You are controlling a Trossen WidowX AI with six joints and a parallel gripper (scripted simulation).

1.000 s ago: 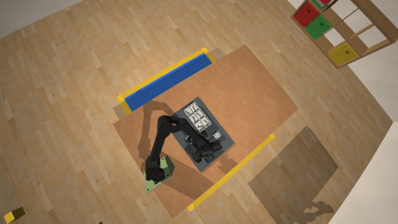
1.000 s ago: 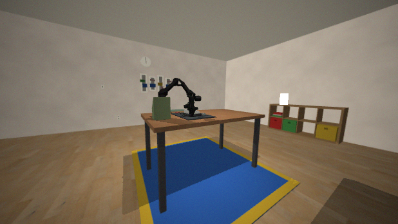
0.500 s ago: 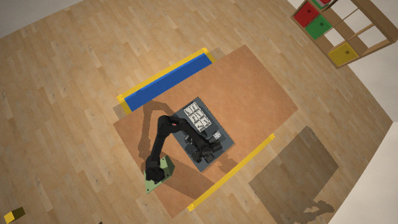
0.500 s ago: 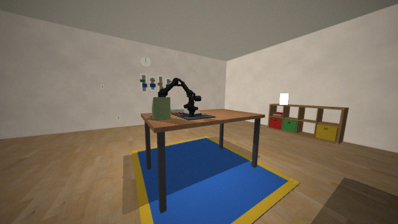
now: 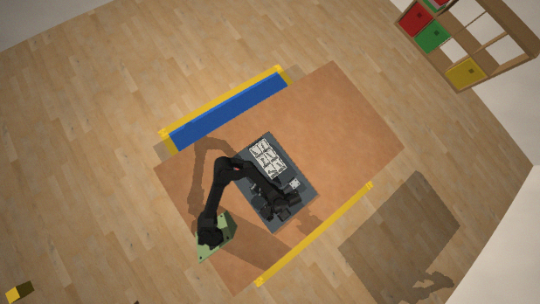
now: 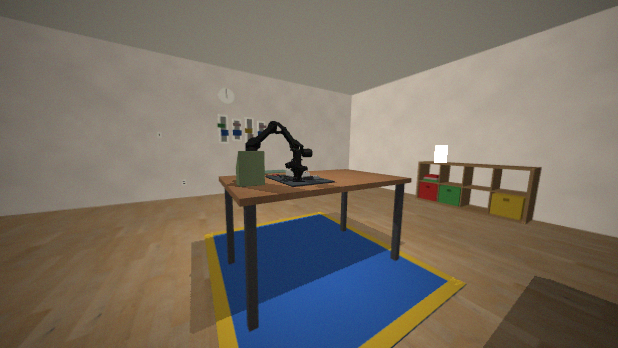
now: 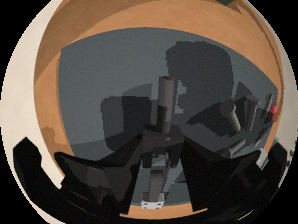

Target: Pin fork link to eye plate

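Wooden table (image 6: 365,181) bearing a grey mat (image 6: 320,181) over a blue rug (image 6: 320,280).

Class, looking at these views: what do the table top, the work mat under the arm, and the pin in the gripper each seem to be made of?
Table top: probably wood, matte, warm brown with faint grain.
Work mat: flat dark grey, dull; rubber or plastic, hard to say.
Pin, on which the gripper is shut: grey cylinder, likely metal, though no shine shows.

Pin (image 7: 164,99) btwn fingers, over gray mat (image 7: 87,90)
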